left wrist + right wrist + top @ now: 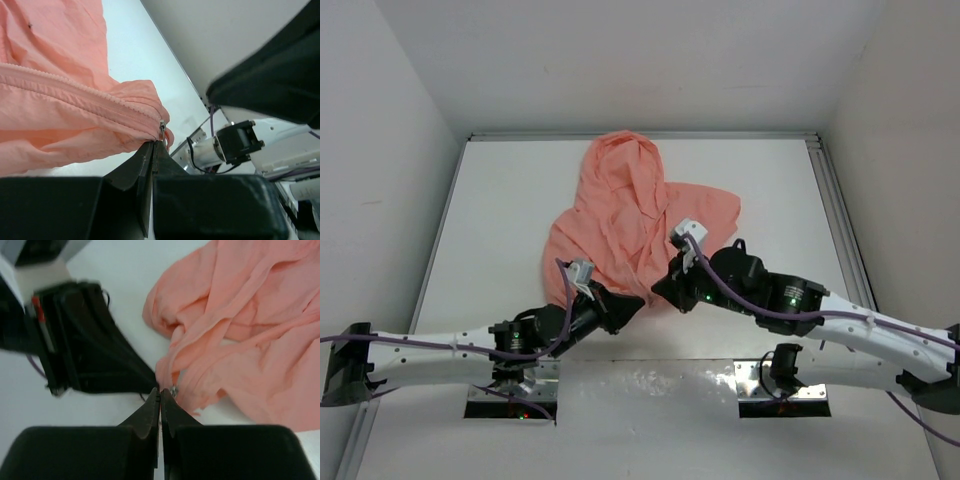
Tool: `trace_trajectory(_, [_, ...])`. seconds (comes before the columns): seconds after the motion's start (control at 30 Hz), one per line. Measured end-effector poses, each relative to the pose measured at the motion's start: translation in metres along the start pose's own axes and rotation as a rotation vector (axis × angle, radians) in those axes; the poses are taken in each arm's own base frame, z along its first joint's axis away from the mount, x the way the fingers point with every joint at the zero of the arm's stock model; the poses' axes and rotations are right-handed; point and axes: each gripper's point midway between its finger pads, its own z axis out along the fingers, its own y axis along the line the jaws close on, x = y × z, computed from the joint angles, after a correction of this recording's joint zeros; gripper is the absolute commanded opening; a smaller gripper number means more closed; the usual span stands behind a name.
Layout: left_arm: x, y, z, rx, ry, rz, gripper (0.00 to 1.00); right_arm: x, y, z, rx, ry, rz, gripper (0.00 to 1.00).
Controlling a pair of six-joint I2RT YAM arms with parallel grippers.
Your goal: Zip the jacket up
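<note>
Here the thin salmon-pink hooded jacket (620, 215) lies crumpled in the middle of the flat white table (500, 200), hood far away, with the left black claw (152, 145) pinched tight on its near edge at the end of the pink zipper (75, 87) and the right black claw (160, 391) closed in the air above that edge, holding no cloth

Found no readable text, label, brand, number or sign in any view.
</note>
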Motion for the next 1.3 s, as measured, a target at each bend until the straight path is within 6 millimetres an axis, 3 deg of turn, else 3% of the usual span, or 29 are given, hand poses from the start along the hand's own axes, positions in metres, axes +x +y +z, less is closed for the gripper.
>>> trace_trajectory(0.13, [0.007,0.0,0.002,0.016,0.046,0.005,0.0,0.035,0.0,-0.012,-0.045,0.152,-0.102,0.34])
trace_trajectory(0.23, [0.013,0.001,0.003,0.023,0.081,0.001,0.0,0.064,-0.007,-0.016,-0.043,0.276,-0.175,0.49])
trace_trajectory(0.33, [0.015,0.002,0.004,0.03,0.106,-0.016,0.0,0.082,-0.013,-0.02,-0.036,0.357,-0.227,0.52])
trace_trajectory(0.53, [0.015,0.004,0.006,0.043,0.132,-0.051,0.0,0.09,-0.014,-0.015,-0.042,0.382,-0.251,0.52])
trace_trajectory(0.97, [0.023,-0.003,0.003,0.082,0.181,-0.068,0.0,0.104,-0.026,0.003,0.016,0.362,-0.246,0.46])
trace_trajectory(1.23, [0.022,-0.004,0.003,0.087,0.184,-0.071,0.0,0.104,-0.031,0.007,0.047,0.344,-0.227,0.01])
trace_trajectory(1.3, [0.023,-0.004,0.003,0.089,0.187,-0.072,0.0,0.103,-0.031,0.006,0.052,0.336,-0.218,0.0])
